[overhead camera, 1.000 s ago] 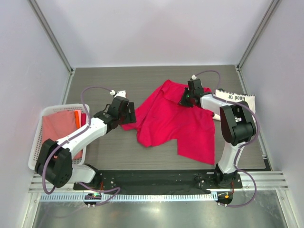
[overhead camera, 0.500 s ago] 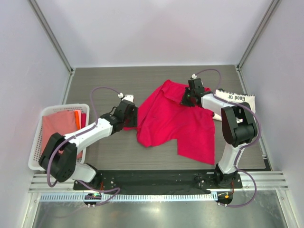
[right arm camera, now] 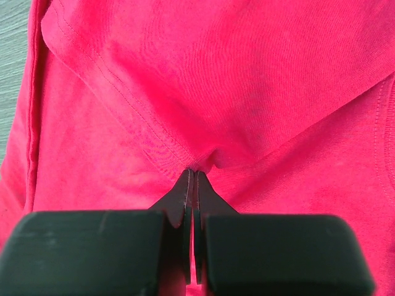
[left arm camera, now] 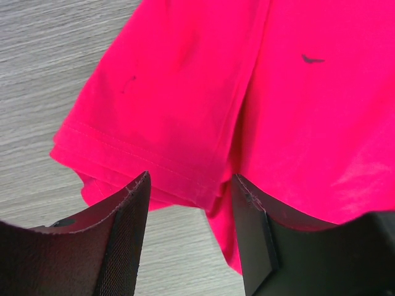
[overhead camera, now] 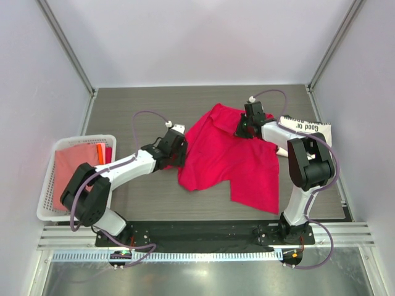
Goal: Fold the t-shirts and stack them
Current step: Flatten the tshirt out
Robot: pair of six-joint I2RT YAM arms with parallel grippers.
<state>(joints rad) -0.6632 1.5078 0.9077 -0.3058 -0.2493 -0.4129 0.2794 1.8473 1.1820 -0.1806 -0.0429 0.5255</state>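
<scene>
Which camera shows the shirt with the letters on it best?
The top view. Only there does the lettered shirt show, lying at the far right beside the pink shirt. The two wrist views are filled with the pink shirt and show nothing of the lettered one.

Left arm lay stretched low toward the centre, left gripper [left arm camera: 191,185] with jaws parted, right arm bent at the elbow, forearm angled inward, right gripper [right arm camera: 192,172] pinched tight on the crimson-pink t-shirt [right arm camera: 247,74].
</scene>
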